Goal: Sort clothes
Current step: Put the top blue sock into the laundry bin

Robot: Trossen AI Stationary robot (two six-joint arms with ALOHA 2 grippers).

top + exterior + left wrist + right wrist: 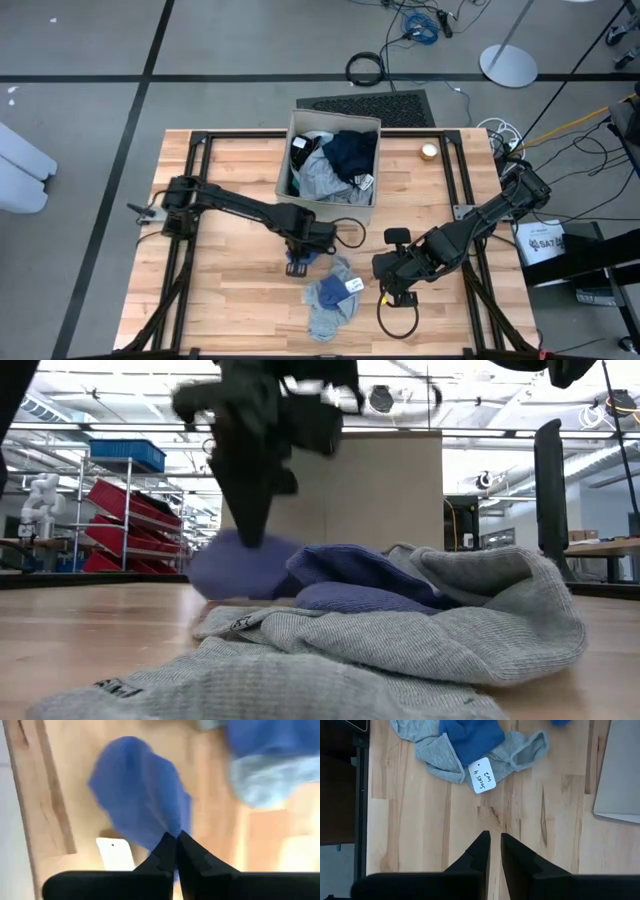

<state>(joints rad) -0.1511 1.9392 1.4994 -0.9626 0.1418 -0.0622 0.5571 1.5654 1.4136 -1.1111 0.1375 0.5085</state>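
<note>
My left gripper (300,255) hangs fingers down near the table's middle, shut on a small blue sock (137,795), which shows blurred under the dark fingers in the low view (240,565). To its right and nearer the front edge a pile of grey and blue socks (333,300) lies flat on the wood, with a white paper tag (482,775) on it. My right gripper (395,290) hovers right of the pile, shut over bare wood (495,840) and touching nothing. My left gripper pinches an edge of the blue sock (172,822) between its two fingertips, coming from above and pointing down. The sock hangs slack below the fingers. Whether its lower end rests on the table I cannot tell.
A beige fabric box (290,150) holding grey, navy and white garments stands at the far middle of the table. A small round roll (430,151) lies to the box's right. A black cable loop (397,320) lies under my right arm. Black frame rails (200,200) edge the tabletop.
</note>
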